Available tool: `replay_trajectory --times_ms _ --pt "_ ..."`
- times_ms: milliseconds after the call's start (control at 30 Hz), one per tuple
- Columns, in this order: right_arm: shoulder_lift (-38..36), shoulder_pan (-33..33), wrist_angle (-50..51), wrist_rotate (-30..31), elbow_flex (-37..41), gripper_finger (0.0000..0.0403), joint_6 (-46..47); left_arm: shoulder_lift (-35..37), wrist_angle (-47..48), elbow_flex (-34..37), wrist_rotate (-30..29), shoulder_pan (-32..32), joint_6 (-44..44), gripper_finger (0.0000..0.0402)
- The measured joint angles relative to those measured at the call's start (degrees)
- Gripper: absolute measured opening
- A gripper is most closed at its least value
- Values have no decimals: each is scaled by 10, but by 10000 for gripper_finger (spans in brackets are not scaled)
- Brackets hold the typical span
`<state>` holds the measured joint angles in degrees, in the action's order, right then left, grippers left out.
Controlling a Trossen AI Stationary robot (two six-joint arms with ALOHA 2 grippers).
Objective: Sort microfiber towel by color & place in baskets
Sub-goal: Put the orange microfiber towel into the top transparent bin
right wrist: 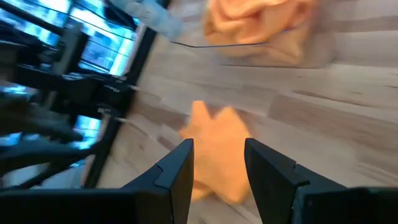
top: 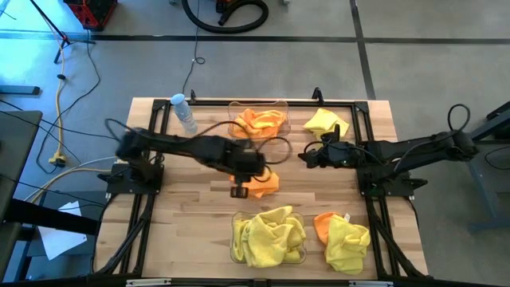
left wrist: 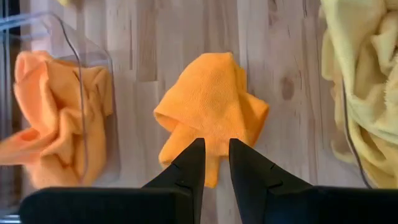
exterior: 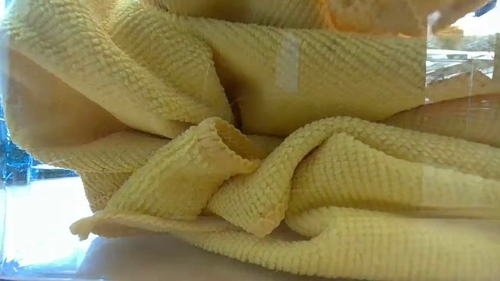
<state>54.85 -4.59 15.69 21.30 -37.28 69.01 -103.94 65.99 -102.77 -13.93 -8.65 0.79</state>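
Observation:
My left gripper is over the table's middle, nearly shut and empty, above an orange towel that lies bunched beyond its fingertips. The far basket holds orange towels. The near basket holds yellow towels, which fill the low view. My right gripper is open to the right of centre, above the table, with nothing between its fingers; the orange towel shows beyond them. My left gripper holds nothing between its two fingers, which slant steeply down from the table's left. The orange towel lies in loose folds on the table past the fingertips.
A small water bottle stands at the far left, next to the far basket. One yellow towel lies at the far right. An orange towel and a yellow towel lie at the near right. The orange towel below my left gripper lies between the baskets.

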Motion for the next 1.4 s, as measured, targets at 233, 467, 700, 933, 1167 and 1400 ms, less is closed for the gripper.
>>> replay_trajectory --times_ms 233,467,700,933,1167,1400 --pt "52 -17 -147 1 0 138 -57 201 -215 314 7 18 60 60" --pt "116 -11 -290 3 -1 138 -89 356 -375 549 17 21 87 60" --pt "212 19 -308 -1 -88 138 -201 485 -431 714 22 37 145 60" --pt "333 47 -55 -34 -323 138 -309 590 -435 793 37 42 192 60" --pt "467 63 297 -39 -561 138 -305 657 -433 804 52 41 217 60" --pt "577 59 414 -89 -670 159 -305 684 -433 804 65 41 247 60"
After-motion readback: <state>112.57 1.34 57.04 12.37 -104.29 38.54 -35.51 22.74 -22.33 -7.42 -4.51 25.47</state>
